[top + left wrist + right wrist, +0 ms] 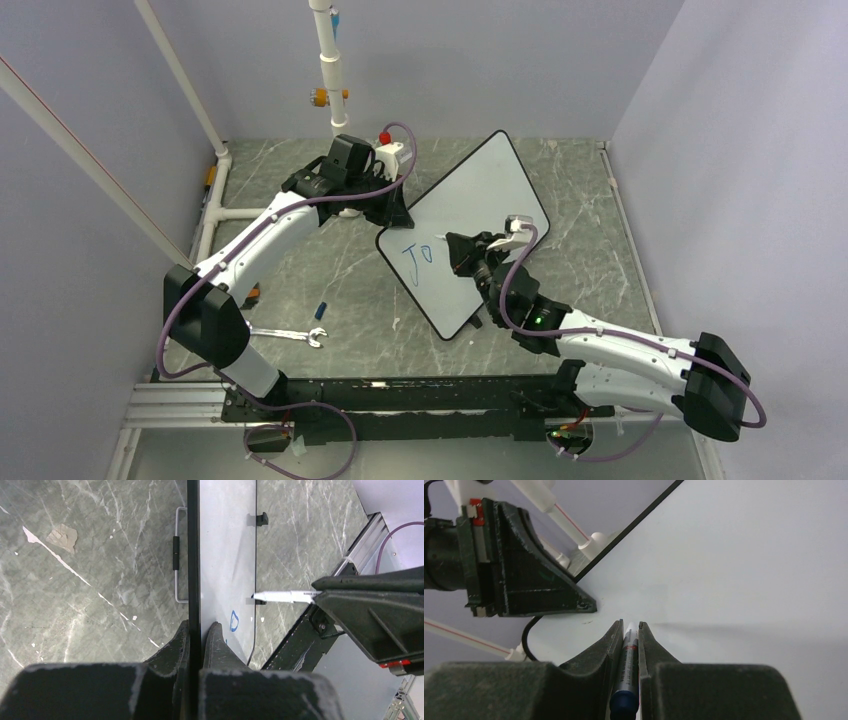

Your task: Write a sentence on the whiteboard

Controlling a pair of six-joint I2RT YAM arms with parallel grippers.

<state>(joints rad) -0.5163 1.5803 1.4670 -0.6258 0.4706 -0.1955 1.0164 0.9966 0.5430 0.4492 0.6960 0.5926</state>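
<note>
Where marker (629, 655) sits: clamped in closed right jaws, long axis pointing into the whiteboard (490, 190) face
Tip vs writing: just right of the "o", contact unclear
Barrel print: too small to read
sentence (417, 256): blue "Jo" only, rest not yet written
whiteboard pose: held tilted above tabletop (330, 280)
left jaws: closed on its far-left rim

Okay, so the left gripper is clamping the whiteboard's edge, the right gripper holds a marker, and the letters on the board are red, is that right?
Not quite: the letters are blue, not red, as the top external view shows. The rest holds: the left gripper clamps the whiteboard at its edge, and the right gripper holds the marker.
</note>
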